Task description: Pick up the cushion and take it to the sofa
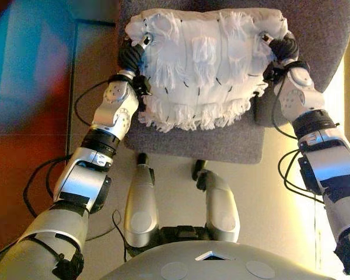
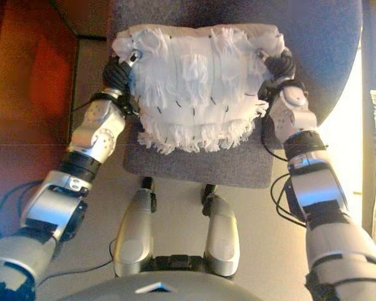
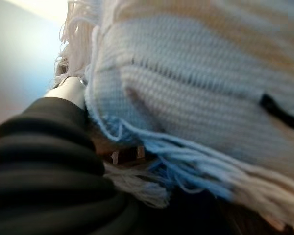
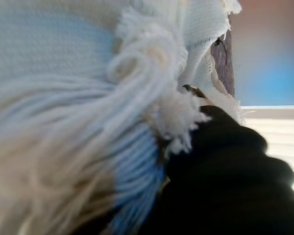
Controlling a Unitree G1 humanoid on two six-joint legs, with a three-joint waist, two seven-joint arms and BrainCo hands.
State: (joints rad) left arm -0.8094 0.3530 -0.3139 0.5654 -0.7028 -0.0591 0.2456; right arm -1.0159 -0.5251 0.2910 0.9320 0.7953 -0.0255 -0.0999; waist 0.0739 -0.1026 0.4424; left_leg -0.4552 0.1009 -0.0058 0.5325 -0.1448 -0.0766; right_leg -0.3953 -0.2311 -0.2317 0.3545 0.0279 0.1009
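Both hands are on the white fringed cushion (image 1: 205, 67), which sits over a grey upholstered seat (image 1: 221, 143): the left hand (image 1: 132, 55) at its left edge, the right hand (image 1: 283, 48) at its right edge. Each hand's fingers are buried in or behind the knit and tassels, so I cannot tell whether they are spread, curled or clamped on it. Only a silver bit of each hand shows at the cushion's upper corners.

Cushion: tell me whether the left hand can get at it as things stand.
Probably yes. The left hand is already at the white fringed cushion on the grey seat, at one side, with nothing between them; its fingers are hidden.
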